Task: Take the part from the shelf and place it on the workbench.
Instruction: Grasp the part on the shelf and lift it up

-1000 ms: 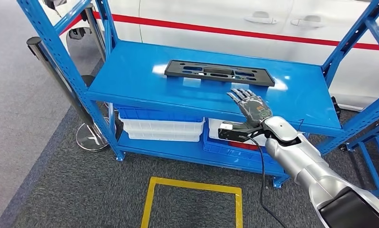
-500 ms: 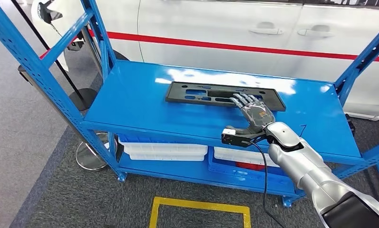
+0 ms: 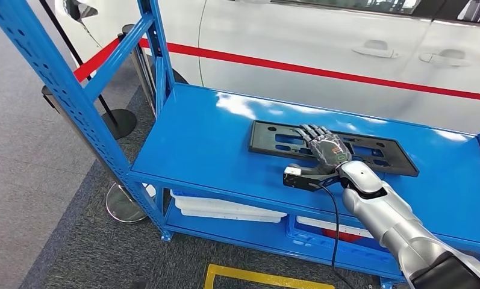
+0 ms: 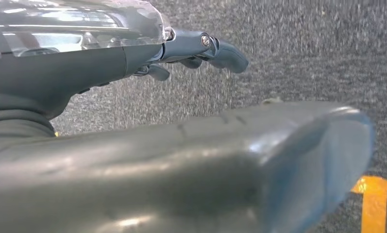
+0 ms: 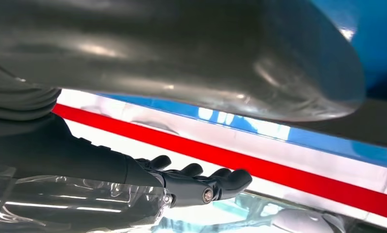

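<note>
Black part [image 3: 333, 147] lies flat on your blue shelf [image 3: 207, 144] at 1 o'clock; your right hand [image 3: 326, 147] has advanced over it, fingers spread, gripping nothing. Close next.

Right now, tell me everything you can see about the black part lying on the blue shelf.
The black part is a long, flat, rectangular panel, matte and plastic-looking, with several elongated cutouts through it and a raised rim. It lies flat on the top deck of the blue shelf, its long side running roughly along the deck, towards the white car behind. The right hand is over its middle with fingers extended and spread, hiding part of it. Whether the hand actually touches the part cannot be told.
</note>
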Motion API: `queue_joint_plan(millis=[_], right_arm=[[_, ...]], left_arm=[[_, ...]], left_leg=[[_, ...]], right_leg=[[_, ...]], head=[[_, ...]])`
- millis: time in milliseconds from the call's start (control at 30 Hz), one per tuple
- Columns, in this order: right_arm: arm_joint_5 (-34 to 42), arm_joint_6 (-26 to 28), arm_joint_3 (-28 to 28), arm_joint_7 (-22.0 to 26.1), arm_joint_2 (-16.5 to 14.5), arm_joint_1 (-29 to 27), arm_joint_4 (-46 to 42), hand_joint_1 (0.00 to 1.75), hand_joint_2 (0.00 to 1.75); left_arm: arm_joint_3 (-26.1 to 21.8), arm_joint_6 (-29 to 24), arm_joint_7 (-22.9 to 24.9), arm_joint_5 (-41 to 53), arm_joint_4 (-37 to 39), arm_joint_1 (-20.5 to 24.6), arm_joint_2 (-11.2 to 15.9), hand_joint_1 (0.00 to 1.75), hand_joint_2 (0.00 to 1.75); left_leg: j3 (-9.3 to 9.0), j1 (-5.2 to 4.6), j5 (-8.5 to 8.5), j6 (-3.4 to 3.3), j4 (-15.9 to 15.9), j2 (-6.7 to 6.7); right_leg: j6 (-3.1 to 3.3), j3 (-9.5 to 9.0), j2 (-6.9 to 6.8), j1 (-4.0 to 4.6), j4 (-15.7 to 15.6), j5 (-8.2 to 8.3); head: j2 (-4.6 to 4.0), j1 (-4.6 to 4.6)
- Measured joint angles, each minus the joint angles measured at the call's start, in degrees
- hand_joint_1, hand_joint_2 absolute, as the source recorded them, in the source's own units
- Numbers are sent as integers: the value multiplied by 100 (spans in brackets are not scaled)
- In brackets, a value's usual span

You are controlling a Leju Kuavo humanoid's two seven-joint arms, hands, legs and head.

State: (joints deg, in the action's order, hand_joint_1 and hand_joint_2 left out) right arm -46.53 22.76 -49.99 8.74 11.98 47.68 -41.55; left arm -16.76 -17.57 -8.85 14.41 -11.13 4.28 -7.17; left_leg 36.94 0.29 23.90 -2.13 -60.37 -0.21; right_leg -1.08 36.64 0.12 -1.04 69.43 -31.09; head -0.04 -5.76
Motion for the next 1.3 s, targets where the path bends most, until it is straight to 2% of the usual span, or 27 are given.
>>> queue_joint_plan(millis=[33,67,100,167,233,300,533,667,700,833,1000,1133,1233,1300], right_arm=[[0,1,0,0,9,1,-2,0,0],[-1,2,0,0,19,4,-4,0,0],[-1,2,0,0,26,8,-7,0,0],[-2,1,0,-3,30,14,-13,0,0],[-3,1,0,-6,28,16,-21,0,0],[-4,-12,0,-9,28,13,-28,0,0],[-7,-126,0,1,14,13,-32,0,0],[65,-233,1,95,-51,39,-31,0,175],[202,-380,10,159,-75,53,-31,0,175],[1425,-1612,267,528,-251,55,-24,0,175],[1793,-1864,375,578,-326,155,-5,0,175],[1844,-1894,408,591,-327,206,2,0,175],[1933,-1886,411,601,-328,213,12,0,175],[1997,-1825,410,597,-326,214,28,0,175]], left_arm=[[1,4,1,0,5,-5,-17,0,0],[2,5,0,1,10,0,-29,0,0],[3,7,-1,1,15,11,-38,0,0],[4,11,-3,1,20,28,-38,0,0],[5,16,-2,1,20,21,-37,0,0],[5,14,-7,5,20,18,-37,0,0],[6,103,9,-22,20,27,-20,0,0],[2,128,48,-91,20,26,-20,0,0],[0,126,54,-98,20,26,-20,0,0],[-2,36,96,-100,20,11,-19,0,0],[-6,-39,99,-78,20,-1,-8,0,0],[-8,-70,44,-43,20,-2,-2,0,175],[-16,-101,-223,-83,20,0,-2,0,175],[-48,-75,-678,-211,20,4,-2,0,175]], left_leg=[[-59,-32,31,-14,13,-4],[-98,-52,51,-20,30,-13],[-113,-61,70,-26,40,-19],[-114,-63,91,-32,52,-25],[-129,-62,102,-38,59,-10],[-145,-62,102,-33,67,1],[-153,-61,93,-15,92,2],[-154,-61,93,-14,94,2],[-154,-61,93,-14,95,2],[-154,-63,93,-13,95,2],[-154,-66,92,-14,95,-7],[-153,-71,92,-14,95,-8],[-153,-74,92,-14,95,-8],[-153,-74,92,-14,94,-8]], right_leg=[[142,-46,-5,81,-344,287],[269,-101,-11,152,-649,501],[338,-164,-16,200,-885,582],[172,-242,-16,212,-1073,553],[39,-278,-1,193,-1121,531],[99,-281,9,189,-1122,531],[94,-281,8,186,-1120,527],[98,-281,8,186,-1119,525],[98,-281,8,186,-1119,525],[100,-280,9,188,-1118,524],[99,-281,4,188,-1118,524],[99,-282,4,187,-1118,524],[99,-281,4,187,-1119,524],[99,-281,4,186,-1120,524]], head=[[0,-5],[0,-8],[0,-10],[0,-10],[0,-10],[0,-10],[0,-9],[0,-9],[0,-9],[0,-9],[0,-9],[0,-9],[0,-9],[0,-9]])
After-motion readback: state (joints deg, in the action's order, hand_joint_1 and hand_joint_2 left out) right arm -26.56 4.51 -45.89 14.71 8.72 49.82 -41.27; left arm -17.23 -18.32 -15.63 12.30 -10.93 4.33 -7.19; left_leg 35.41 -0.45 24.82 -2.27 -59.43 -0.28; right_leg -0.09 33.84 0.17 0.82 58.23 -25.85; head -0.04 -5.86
